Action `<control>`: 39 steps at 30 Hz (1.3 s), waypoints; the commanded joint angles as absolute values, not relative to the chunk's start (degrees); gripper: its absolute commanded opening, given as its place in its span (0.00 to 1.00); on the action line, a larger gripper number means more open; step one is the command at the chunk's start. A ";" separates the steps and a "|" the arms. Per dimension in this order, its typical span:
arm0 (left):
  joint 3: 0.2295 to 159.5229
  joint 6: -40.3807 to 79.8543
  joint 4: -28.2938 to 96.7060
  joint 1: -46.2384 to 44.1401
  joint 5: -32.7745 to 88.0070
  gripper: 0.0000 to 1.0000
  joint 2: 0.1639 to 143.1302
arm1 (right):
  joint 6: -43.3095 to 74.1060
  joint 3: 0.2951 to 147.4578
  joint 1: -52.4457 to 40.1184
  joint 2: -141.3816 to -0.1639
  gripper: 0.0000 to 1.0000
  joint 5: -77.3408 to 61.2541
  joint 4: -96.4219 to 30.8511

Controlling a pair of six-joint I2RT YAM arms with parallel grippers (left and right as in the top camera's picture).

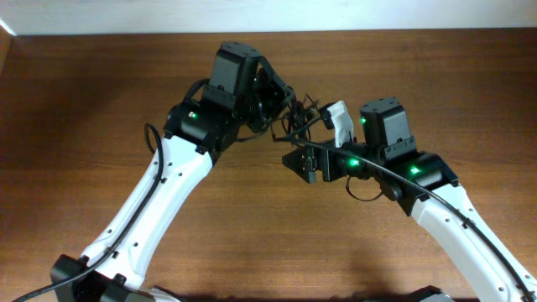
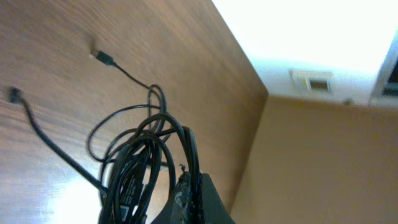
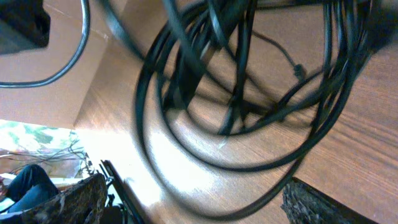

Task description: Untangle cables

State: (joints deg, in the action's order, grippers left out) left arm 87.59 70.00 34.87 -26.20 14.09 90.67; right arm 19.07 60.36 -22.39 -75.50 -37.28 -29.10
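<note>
The cables (image 1: 299, 116) are a tangled bunch of thin black cords held well above the wooden table between my two grippers. My left gripper (image 1: 280, 102) is shut on one strand of the bunch (image 2: 193, 180). The rest of the loops (image 2: 134, 168) hang below it. Two loose ends with small plugs (image 2: 103, 58) (image 2: 13, 93) stick out in the air above the wood. My right gripper (image 1: 304, 162) sits just in front of the bunch. Its fingers (image 3: 193, 205) are spread wide, with blurred cable loops (image 3: 249, 124) in front of them and one loop dipping between the fingertips.
The brown wooden table (image 1: 101, 84) spreads to all sides. Its far edge meets a white strip (image 1: 252, 15). Both white arms reach in from the front. A thicker black arm wire (image 1: 153, 143) loops beside the left arm, and another hangs under the right wrist (image 1: 369, 189).
</note>
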 commanded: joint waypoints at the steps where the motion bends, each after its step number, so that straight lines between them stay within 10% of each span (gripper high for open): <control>1: 88.23 72.47 34.54 -25.15 7.03 0.00 91.07 | 18.24 61.04 -22.92 -75.81 0.91 -36.53 -30.02; 13: 88.23 71.13 45.08 -24.97 8.47 0.00 91.07 | 18.48 61.04 -22.85 -75.83 0.91 -15.81 -22.87; 23: 88.23 74.39 37.74 -25.02 18.00 0.00 91.07 | 18.50 61.04 -22.94 -79.40 0.90 -25.54 -24.64; 39: 88.23 75.64 39.88 -22.98 1.56 0.00 91.07 | 18.04 61.04 -30.68 -79.88 0.90 -24.36 -23.92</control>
State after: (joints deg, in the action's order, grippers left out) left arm 87.59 74.89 38.35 -24.47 4.64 90.78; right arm 18.83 60.38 -30.26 -79.57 -26.70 -24.64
